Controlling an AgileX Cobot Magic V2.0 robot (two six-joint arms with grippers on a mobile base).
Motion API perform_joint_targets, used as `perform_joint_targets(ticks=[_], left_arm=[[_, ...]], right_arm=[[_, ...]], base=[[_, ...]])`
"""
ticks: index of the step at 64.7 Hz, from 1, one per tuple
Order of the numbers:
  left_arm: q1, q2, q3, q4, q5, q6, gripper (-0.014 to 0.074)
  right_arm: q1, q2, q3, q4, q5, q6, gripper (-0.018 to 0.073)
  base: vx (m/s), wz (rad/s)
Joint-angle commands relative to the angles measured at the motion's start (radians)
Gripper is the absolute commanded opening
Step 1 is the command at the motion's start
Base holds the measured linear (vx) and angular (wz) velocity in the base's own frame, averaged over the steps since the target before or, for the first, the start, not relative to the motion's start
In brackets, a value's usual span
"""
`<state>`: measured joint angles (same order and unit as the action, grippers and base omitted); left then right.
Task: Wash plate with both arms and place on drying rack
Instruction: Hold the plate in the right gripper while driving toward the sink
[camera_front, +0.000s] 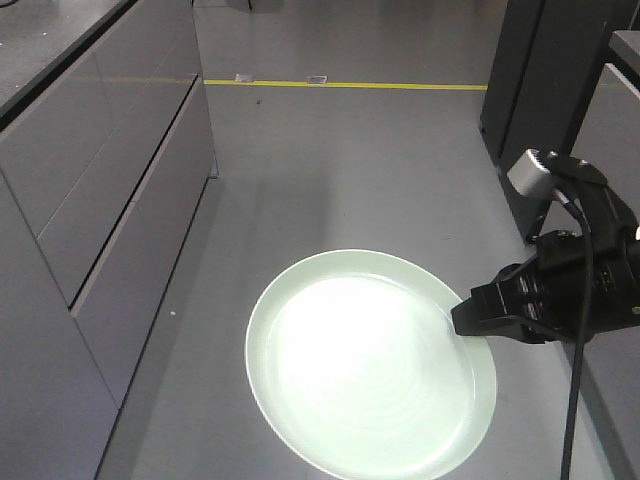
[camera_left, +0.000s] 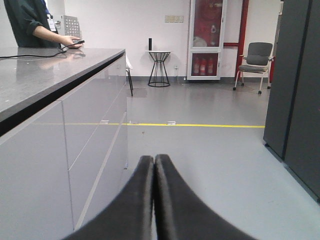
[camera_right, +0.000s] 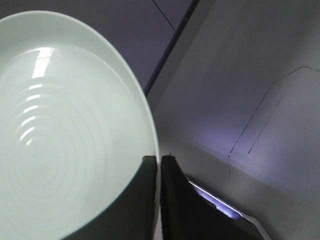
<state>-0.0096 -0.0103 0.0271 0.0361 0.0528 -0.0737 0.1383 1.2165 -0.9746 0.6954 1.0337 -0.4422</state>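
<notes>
Exterior front-facing view: the right pincer (camera_front: 468, 318) pinches the plate (camera_front: 365, 365) at its right rim, lower centre of frame. Separately, the left pincer (camera_left: 154, 161) is pressed together.

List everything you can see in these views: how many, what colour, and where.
plate: one, pale mint green, held by its rim, lower centre
counter: one, grey, left, drawers below
line: one, yellow, across the grey floor
cabinets: one bank, dark grey, right
chair: one, grey, far right background
side table: one, black wire, far background
fire cabinet: one, red, far background
person: one, dark top, partly in view at the counter
left end effector: one, black, shut, empty
right end effector: one, black, shut on the plate's rim
</notes>
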Motion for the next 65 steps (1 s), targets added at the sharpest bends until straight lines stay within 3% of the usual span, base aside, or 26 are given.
perform_joint_targets(ticks=[1, 65], left_arm=[[-0.007, -0.015, -0.026, -0.01, -0.074, -0.003, -0.0006], [-0.007, -0.015, -0.026, -0.01, -0.074, -0.003, -0.0006]], right_arm=[[-0.001, -0.028, -0.024, 0.046, -0.017, -0.011, -0.0008], [-0.001, -0.028, -0.024, 0.046, -0.018, -0.011, -0.0008]], base=[[0.22, -0.1], [0.19, -0.07]])
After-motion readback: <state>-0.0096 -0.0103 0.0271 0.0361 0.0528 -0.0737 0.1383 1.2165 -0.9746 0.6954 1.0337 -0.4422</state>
